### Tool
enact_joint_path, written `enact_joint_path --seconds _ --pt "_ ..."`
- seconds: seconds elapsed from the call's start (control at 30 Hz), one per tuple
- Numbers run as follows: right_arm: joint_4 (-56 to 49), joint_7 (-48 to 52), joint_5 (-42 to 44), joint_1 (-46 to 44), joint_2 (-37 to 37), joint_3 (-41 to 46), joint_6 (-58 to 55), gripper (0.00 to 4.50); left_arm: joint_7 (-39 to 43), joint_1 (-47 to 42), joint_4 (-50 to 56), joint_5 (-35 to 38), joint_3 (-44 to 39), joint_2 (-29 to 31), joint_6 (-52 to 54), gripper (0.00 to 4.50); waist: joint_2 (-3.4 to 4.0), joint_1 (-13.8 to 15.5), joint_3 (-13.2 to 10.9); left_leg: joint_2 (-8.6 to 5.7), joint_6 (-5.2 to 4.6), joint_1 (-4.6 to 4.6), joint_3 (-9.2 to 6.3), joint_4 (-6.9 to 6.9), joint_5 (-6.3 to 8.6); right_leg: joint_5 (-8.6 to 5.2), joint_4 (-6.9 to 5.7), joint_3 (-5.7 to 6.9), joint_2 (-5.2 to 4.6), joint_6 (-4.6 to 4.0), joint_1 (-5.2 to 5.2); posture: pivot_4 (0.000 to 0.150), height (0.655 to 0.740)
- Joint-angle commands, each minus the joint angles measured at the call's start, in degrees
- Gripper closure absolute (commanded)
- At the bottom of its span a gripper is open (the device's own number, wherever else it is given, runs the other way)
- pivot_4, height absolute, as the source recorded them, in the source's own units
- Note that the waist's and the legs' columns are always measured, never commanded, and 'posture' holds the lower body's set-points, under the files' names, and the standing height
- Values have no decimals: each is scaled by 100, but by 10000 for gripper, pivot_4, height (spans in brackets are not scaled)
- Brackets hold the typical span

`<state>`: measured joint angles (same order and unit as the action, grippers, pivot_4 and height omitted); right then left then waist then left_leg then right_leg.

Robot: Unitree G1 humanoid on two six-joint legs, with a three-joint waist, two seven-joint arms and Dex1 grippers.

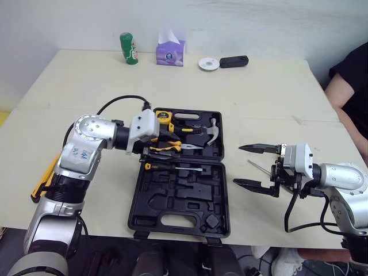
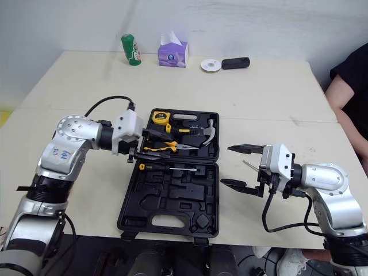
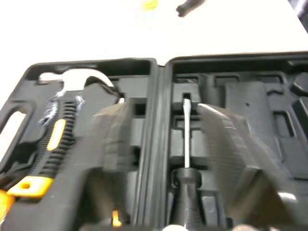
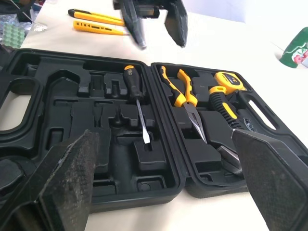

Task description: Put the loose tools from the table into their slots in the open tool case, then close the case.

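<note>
The open black plastic tool case (image 1: 190,198) is lying in the middle of the pale table (image 1: 259,86). A black-handled screwdriver (image 1: 172,167), yellow-handled pliers (image 1: 172,147), a steel-headed hammer (image 1: 211,133) and a yellow tape measure (image 1: 164,117) are already sitting in its moulded slots. Several slots in the near half are showing bare.

The left hand (image 3: 163,106) is hovering over the left part of the case. Its two black fingers are spread to either side of the screwdriver's shaft and gripping nothing. The right hand (image 1: 237,165) is hanging just off the case's right edge, fingers wide apart and empty. A thin pale sliver (image 1: 256,167) is lying on the table between them, too small to identify.

The loose pieces are lying on the table to the robot's left of the case, beyond the left hand and near that arm's elbow. They are a yellow-and-black utility knife (image 4: 96,17) and a second slim yellow tool (image 4: 101,30), side by side. Their long axes are running roughly alongside the case's left edge, from near to far.

The left arm is probably much the nearer, since the right would be reaching across the whole case. The left hand would likely be swinging outward, away from the case, with its fingers turned across the slim bodies.
</note>
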<state>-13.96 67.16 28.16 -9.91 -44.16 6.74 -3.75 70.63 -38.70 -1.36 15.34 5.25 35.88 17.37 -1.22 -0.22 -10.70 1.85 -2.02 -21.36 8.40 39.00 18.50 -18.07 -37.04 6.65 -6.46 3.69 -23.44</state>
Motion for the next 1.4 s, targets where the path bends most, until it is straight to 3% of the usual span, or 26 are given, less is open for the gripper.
enact_joint_path --seconds 0.03,0.07,0.9,1.17,1.4 --pt "-83 -40 5 -32 30 69 103 0 -156 174 -124 120 -148 -91 -142 40390 0 15 0 0 0 1 0 0 0 0 -1 0 0 0 1 1500 7400" --pt "-86 -40 8 -28 27 71 100 0 -176 215 -164 79 -121 -96 -187 44741 0 16 0 -1 0 1 0 1 0 0 0 0 0 0 1 1500 7400" --pt "-134 -69 6 34 15 46 85 0 -604 694 -645 -824 748 -98 -200 44741 0 14 0 -1 -2 2 0 -1 5 1 3 -1 -2 1 3 1500 7400" --pt "-140 -78 10 17 7 50 58 0 -750 628 -428 -1036 1162 -57 739 44741 3 10 3 -1 -2 14 0 -2 6 1 2 -2 -4 1 12 1500 7400" --pt "-83 -61 -2 -36 6 36 63 0 -663 712 -449 -1367 1612 31 817 44741 12 10 14 -1 -2 20 0 -4 9 0 4 -3 -4 1 18 1500 7400"
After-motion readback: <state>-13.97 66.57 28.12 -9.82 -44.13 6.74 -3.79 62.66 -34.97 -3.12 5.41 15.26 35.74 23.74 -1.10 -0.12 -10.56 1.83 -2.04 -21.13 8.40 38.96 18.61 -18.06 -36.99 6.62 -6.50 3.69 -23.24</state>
